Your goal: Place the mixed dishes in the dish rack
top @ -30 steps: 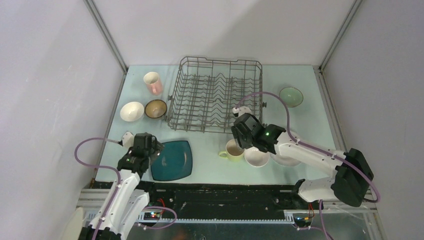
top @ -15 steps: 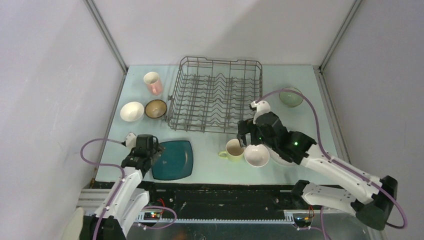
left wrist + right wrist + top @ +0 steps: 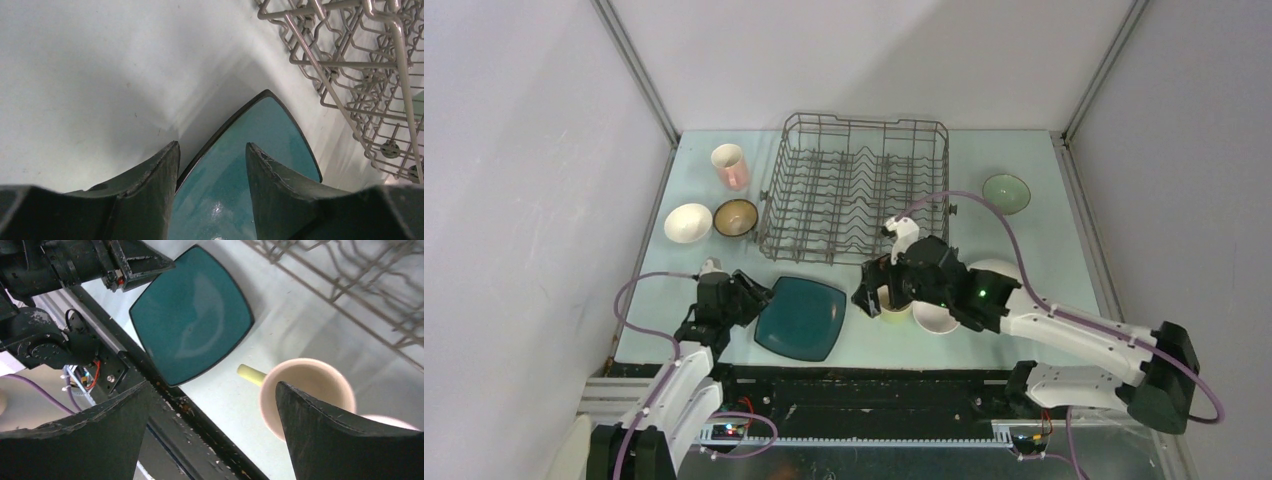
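The left gripper (image 3: 210, 146) sits half-closed astride a corner of the teal square plate (image 3: 802, 317), gripping or not I can't tell, while the right gripper (image 3: 212, 385) gapes wide above the yellow-green mug (image 3: 307, 390), both dishes outside the dish rack (image 3: 854, 190), near its front.

Bright, even light is thrown from above, so only faint, soft shadows are cast on the bench (image 3: 1044, 240). A broader grey shadow is seen beside the plate (image 3: 260, 135) in the left wrist view, and small glints on its glaze. Close claw fingers (image 3: 145, 185) are rendered dark and soft. The rack (image 3: 380, 290) is blurred in the right wrist view.
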{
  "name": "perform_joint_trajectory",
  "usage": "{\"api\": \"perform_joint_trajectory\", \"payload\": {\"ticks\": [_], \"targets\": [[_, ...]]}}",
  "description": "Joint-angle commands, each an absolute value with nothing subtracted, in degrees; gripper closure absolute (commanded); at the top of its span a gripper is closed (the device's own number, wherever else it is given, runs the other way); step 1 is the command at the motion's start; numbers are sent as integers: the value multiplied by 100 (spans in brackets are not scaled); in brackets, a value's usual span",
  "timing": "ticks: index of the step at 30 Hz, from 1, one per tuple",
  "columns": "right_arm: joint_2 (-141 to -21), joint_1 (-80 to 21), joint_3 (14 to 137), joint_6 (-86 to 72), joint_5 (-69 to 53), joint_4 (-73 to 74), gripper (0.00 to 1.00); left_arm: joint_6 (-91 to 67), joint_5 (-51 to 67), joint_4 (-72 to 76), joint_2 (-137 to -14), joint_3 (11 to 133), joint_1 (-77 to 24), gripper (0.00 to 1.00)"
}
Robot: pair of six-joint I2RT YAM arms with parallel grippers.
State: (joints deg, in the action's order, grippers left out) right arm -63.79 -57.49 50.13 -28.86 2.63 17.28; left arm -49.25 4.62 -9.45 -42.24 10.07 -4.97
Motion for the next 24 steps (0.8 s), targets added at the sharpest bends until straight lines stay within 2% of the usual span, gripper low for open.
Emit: {"api": "perform_joint_trajectory", "payload": {"ticks": [1, 2, 4, 8, 14, 19, 24], "targets": [[-6664, -5954, 5001, -3586, -62, 1193, 5, -4615, 995, -1216, -4239, 980, -510, 42], [-6676, -6018, 5001, -3744, 127, 1251, 5, -4584, 1034, -1225, -4268, 968, -505, 41], [-6634, -6292, 4952, -4328, 1336, 1535, 5, -4551, 1164, -1159, -4297, 920, -514, 41], [-6418, -6936, 4584, -5656, 2498, 1525, 6, -4484, 1398, -1069, -4339, 924, -541, 40], [-6890, -7416, 4378, -7214, 2694, 1572, 13, -4578, 1465, -970, -4411, 921, -790, 38], [-7577, -7928, 4357, -7857, 2923, 1357, 16, -4520, 1506, -995, -4432, 993, -841, 29], [-8098, -7945, 3910, -8482, 2796, 311, 21, -4541, 1539, -962, -4308, 958, -844, 28]]}}
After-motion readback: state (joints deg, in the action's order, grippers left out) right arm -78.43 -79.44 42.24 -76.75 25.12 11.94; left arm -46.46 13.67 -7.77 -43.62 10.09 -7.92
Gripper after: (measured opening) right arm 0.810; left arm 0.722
